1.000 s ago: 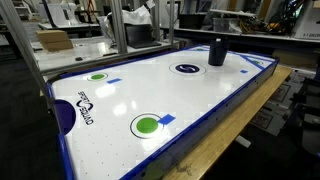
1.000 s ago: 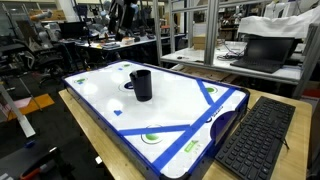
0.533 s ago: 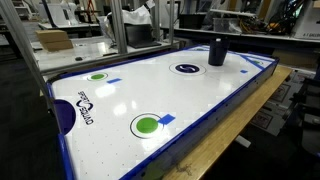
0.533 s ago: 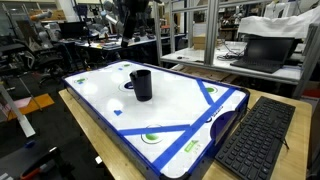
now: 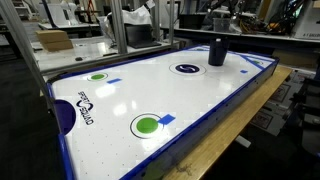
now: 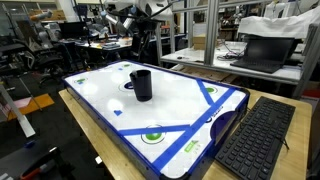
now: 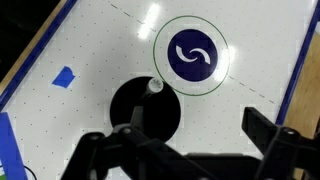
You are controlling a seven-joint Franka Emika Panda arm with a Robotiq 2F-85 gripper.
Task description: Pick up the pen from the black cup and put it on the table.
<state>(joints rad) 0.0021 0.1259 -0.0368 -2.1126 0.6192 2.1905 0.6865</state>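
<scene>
The black cup stands upright on the white air-hockey table. It also shows in both exterior views. In the wrist view I look down into it; the pen leans against its rim, white end up. My gripper is open and empty above the table, with the cup under its left finger and the right finger over bare table. In the second exterior view the gripper hangs well above the cup.
A blue circle mark lies just beyond the cup and blue tape to its left. Raised blue rails edge the table. A green puck circle is near the front. A keyboard and a laptop sit beside the table.
The arm has swung in over the table and the gripper now shows above the cup in the second exterior view. The cup and pen have not moved.
</scene>
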